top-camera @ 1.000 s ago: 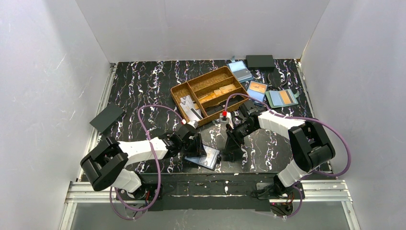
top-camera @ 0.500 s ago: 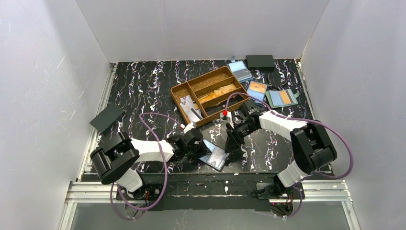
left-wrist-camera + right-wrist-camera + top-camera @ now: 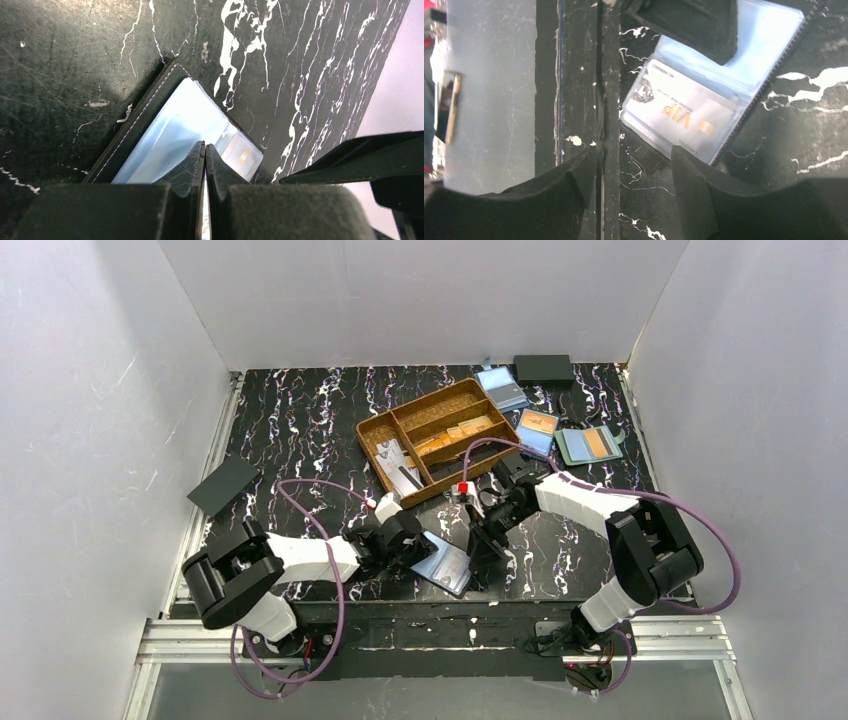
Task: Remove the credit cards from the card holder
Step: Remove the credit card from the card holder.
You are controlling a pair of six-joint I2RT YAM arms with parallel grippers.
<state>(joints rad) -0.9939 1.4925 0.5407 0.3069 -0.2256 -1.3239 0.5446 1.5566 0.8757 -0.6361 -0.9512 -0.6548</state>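
The black card holder (image 3: 447, 567) lies open near the table's front edge, its light blue lining up. A pale credit card (image 3: 679, 117) printed "VIP" sits in its clear pocket; the card also shows in the left wrist view (image 3: 241, 155). My left gripper (image 3: 418, 546) is shut, its tips (image 3: 205, 150) down over the blue lining of the holder (image 3: 150, 115). My right gripper (image 3: 481, 540) is open (image 3: 636, 172), straddling bare table right beside the holder's edge (image 3: 651, 152). One finger (image 3: 691, 172) reaches the pocket's corner below the card.
A wooden tray (image 3: 412, 403) with orange-tan cards stands behind. Blue holders with orange cards (image 3: 538, 426), a grey-green holder (image 3: 590, 445), another blue holder (image 3: 500, 388) and black boxes (image 3: 224, 486) (image 3: 543, 367) lie around. The table's front edge (image 3: 604, 100) is close to the right gripper.
The left arm pushed right and the holder slid right with it, opening toward the right gripper. The right gripper is now closer to the holder's edge.
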